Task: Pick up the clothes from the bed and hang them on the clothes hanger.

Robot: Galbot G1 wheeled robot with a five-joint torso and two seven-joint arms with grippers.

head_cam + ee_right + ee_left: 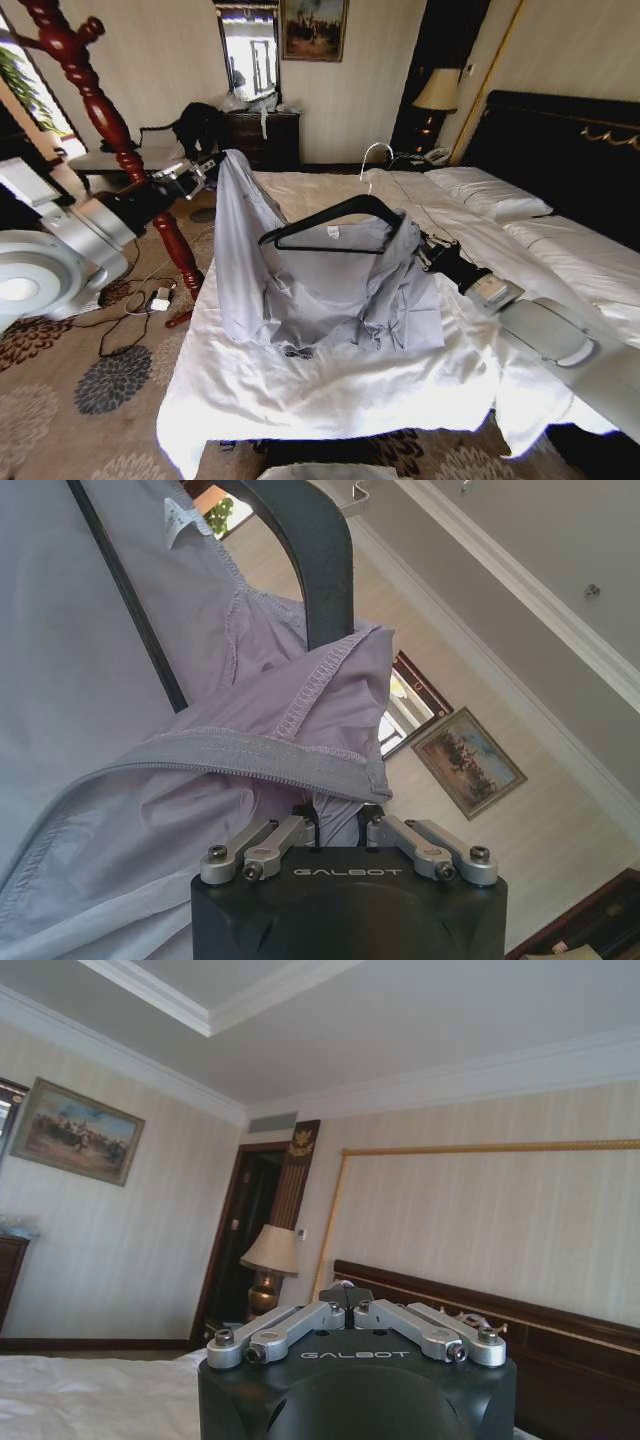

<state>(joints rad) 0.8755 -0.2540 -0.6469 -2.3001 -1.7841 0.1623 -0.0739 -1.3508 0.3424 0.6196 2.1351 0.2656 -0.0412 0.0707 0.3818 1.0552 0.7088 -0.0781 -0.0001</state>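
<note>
Ahead of both my grippers lies the bed (pixel 330 400), its white sheets rumpled under the work and its dark headboard (pixel 570 150) off beyond my right arm. Above the sheets, between the two grippers, I see the clothes (pixel 310 280): the grey-lavender shirt hangs lifted in a crumpled drape, its lower part bunched on the mattress. One edge rises to a peak at my left gripper (pixel 212 165), which is held up at the shirt's high corner; from the head view I read it as pinching that fabric, and in the left wrist view its fingers (pixel 335 1300) are drawn together at the centre, though no cloth is visible between them there. The clothes hanger (pixel 335 222) sits tilted across the top of the shirt, its black arm partly inside the collar area and its silver hook (pixel 375 155) pointing up. My right gripper (pixel 432 252) is at the hanger's end nearest it; in the right wrist view its fingers (pixel 305 815) are narrow, closed into the shirt's seam fold right under the hanger's black arm.
</note>
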